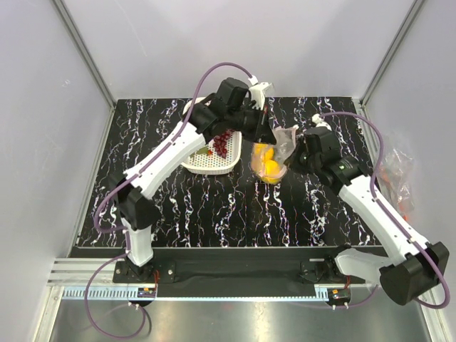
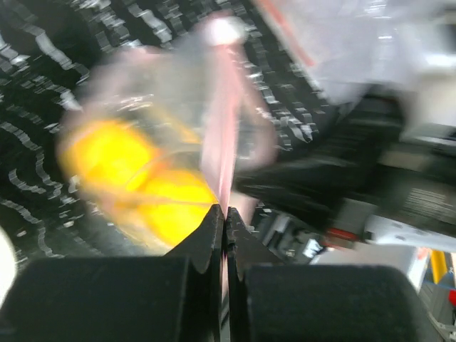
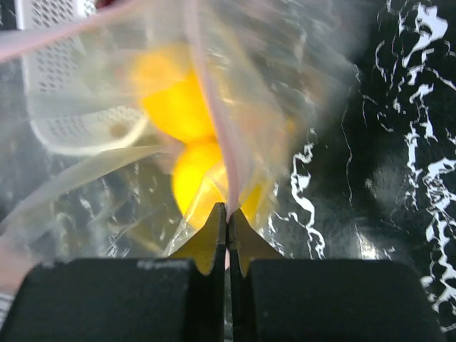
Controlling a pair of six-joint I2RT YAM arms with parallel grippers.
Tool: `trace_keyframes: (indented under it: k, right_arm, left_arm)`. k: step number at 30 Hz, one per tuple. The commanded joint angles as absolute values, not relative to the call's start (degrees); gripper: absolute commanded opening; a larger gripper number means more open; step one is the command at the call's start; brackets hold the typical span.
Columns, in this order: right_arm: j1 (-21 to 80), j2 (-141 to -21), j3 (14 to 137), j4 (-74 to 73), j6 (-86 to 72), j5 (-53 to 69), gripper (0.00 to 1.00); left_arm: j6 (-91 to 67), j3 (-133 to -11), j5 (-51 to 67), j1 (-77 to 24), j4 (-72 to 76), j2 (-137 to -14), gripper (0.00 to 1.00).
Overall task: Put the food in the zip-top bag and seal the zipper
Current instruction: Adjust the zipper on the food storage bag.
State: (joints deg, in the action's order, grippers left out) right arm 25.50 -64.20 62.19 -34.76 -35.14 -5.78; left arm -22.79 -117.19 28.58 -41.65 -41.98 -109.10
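Black marbled tabletop [image 1: 178, 206] covers the middle of the overhead view. The zip-top bag [image 1: 279, 146] is held between the left hand [image 1: 269, 134] and the right hand [image 1: 293, 151], with yellow lemons [image 1: 267, 167] inside. It is beside a white basket [image 1: 206, 165] holding grapes [image 1: 223, 142].

At the left wrist, the left hand [image 2: 225, 214] is clenched on the pink zipper [image 2: 226, 135], with the lemons [image 2: 142, 178] just left of it.

At the right wrist, the right hand [image 3: 227, 214] also pinches the zipper [image 3: 217, 128], with the lemons [image 3: 182, 107] directly beyond its fingertips.
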Motion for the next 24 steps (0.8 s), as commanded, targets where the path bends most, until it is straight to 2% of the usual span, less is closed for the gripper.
trace_keyframes:
  k: [1, 11, 17, 24]
  right_arm:
    - [25.8, -66.3, 67.2, -39.9, -31.4, -4.7, 0.00]
    - [25.8, -65.3, 86.2, -51.1, -28.0, -4.8, 0.00]
    - [25.8, -62.1, 81.1, -50.4, -28.0, -6.5, 0.00]
    - [25.8, -61.4, 76.2, -50.3, -28.2, -5.5, 0.00]
  left_arm:
    - [-25.9, -119.1, 34.9, -44.1, -41.1, -103.6, 0.00]
    - [-24.1, -112.9, 28.9, -41.0, -43.1, -102.2, 0.02]
    - [-23.9, -112.9, 25.7, -39.5, -44.6, -100.2, 0.03]
    - [-24.3, -108.6, 28.0, -40.0, -41.8, -98.5, 0.05]
